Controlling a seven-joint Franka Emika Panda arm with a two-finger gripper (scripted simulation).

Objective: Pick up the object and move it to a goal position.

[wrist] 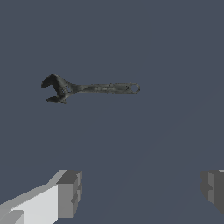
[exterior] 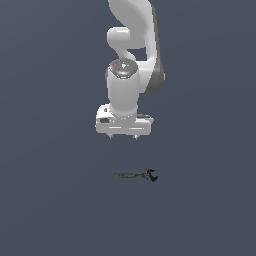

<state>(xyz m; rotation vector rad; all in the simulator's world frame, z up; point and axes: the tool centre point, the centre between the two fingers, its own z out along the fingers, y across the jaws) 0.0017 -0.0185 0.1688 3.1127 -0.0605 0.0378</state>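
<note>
One arm (exterior: pixel 134 55), one wrench (exterior: pixel 136 175), nothing else on the floor (exterior: pixel 50 200).

Wrench: small, thin, dark grey-black, mottled handle, forked end. Lies flat on the floor. In the exterior view the handle runs sideways, forked end at that view's right, plain end at that view's left. The wrist view shows it whole (wrist: pixel 89 89): the fork curls round a gap, and a slot sits near the handle's far tip. Nearly as long as the gripper hand is wide.

Gripper (exterior: pixel 124 136): points straight down, hangs above the wrench with clear floor showing between them. No contact. In the exterior view the wrench sits below the hand, its fork end a bit past the hand's edge toward that view's right. Only two short finger stubs poke out under the white hand body there.

Jaws: spread wide, holding nothing. The wrist view shows the two grey pads (wrist: pixel 70 194) far apart at opposite sides of the picture, bare floor between them; gripper midpoint (wrist: pixel 142 190). The wrench is not between the pads in that view; it lies off ahead of them, handle roughly parallel to the line joining the pads.

Arm: white links, dark grey band on the side of the upper link, a round cap with small red and green marks on the joint above the hand.

Floor: flat, uniform dark blue-grey.
</note>
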